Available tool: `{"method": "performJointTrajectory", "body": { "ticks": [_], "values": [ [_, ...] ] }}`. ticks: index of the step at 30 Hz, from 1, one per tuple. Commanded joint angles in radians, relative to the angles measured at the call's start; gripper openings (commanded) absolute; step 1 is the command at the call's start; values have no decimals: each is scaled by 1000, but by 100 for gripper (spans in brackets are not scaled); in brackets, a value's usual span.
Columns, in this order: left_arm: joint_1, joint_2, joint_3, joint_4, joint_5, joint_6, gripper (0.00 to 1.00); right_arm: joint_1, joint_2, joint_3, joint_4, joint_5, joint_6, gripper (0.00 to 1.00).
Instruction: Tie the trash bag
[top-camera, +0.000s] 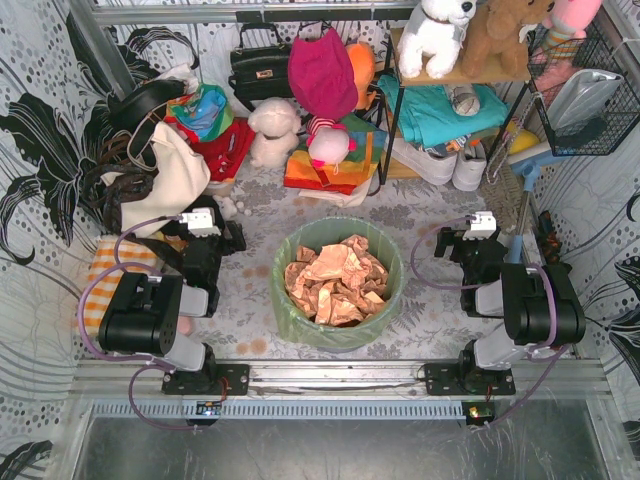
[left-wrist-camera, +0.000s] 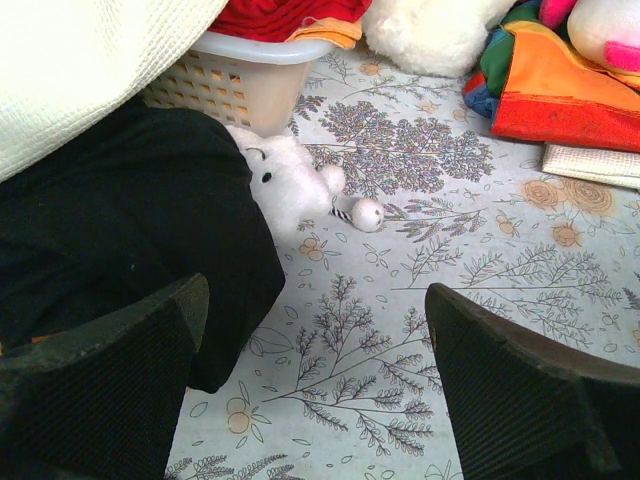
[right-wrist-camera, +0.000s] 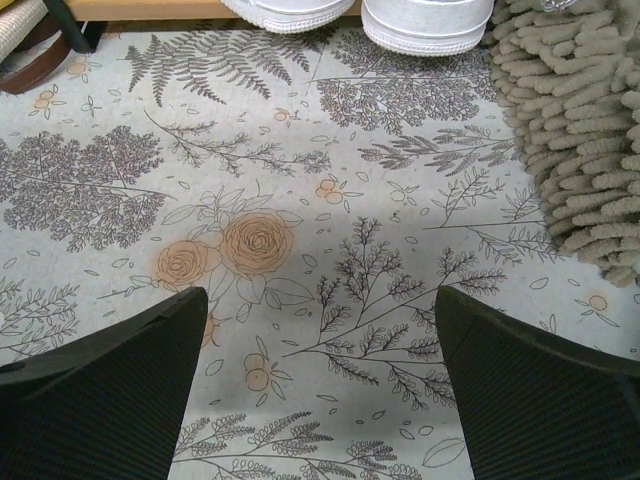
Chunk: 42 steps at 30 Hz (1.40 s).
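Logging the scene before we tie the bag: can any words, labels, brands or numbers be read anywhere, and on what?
No text can be read in any view.
Black handbag: a small pale badge, too small to read.
Trash bag: no print visible.

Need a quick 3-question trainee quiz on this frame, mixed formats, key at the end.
1. True or false: the left arm's jaws are shut on the trash bag.
2. Multiple choice: what fills the trash bag? A) crumpled brown paper B) white sneakers C) folded towels
3. Short answer: which wrist view shows the small white plush toy?

Key: 1 false, they stand open and apart from the bag; 2 A; 3 left wrist.
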<state>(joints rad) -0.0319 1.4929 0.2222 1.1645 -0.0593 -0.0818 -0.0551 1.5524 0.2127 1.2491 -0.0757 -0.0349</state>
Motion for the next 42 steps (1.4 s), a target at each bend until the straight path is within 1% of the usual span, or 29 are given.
{"method": "performJointTrajectory", "body": {
  "ticks": [1,2,4,8,11,14,17,20,23,27,29,31,35,38,40,42],
  "values": [
    [6,-36,-15,51,13,1,98,-4,-84,18,-96,-9,11,97],
    [6,-52,-19,46,11,1,98,-5,-122,29,-145,-2,10,97],
    [2,-99,-9,-19,-13,-2,98,-5,-189,47,-251,23,22,97],
    [-30,-232,52,-247,-138,-39,98,-5,-340,76,-450,66,49,97],
    [-73,-317,107,-410,-203,-59,98,-5,-443,119,-615,105,116,97],
    [-123,-401,183,-587,-263,-96,98,-6,-527,205,-808,125,194,97],
    [-141,-461,286,-793,-263,-180,98,-5,-573,336,-1040,127,266,97],
    [-147,-497,387,-1003,-215,-251,98,-5,-582,501,-1290,81,312,97],
    [-149,-521,496,-1182,-188,-342,98,-5,-585,636,-1486,12,318,97],
    [-151,-500,681,-1426,-57,-398,99,-6,-556,833,-1723,-30,336,99],
    [-160,-496,754,-1534,2,-408,99,-5,-533,925,-1832,-79,347,95],
    [-169,-508,810,-1612,28,-423,100,-5,-518,1008,-1930,-131,361,92],
    [-181,-534,906,-1716,106,-431,99,-5,-498,1148,-2070,-243,388,89],
    [-215,-514,1005,-1846,113,-447,97,15,-485,1212,-2137,-338,407,84],
    [-271,-494,1058,-1938,89,-460,95,72,-474,1253,-2179,-334,413,83],
    [-347,-475,1102,-2008,34,-482,95,166,-460,1291,-2222,-272,425,82]
  ]
}}
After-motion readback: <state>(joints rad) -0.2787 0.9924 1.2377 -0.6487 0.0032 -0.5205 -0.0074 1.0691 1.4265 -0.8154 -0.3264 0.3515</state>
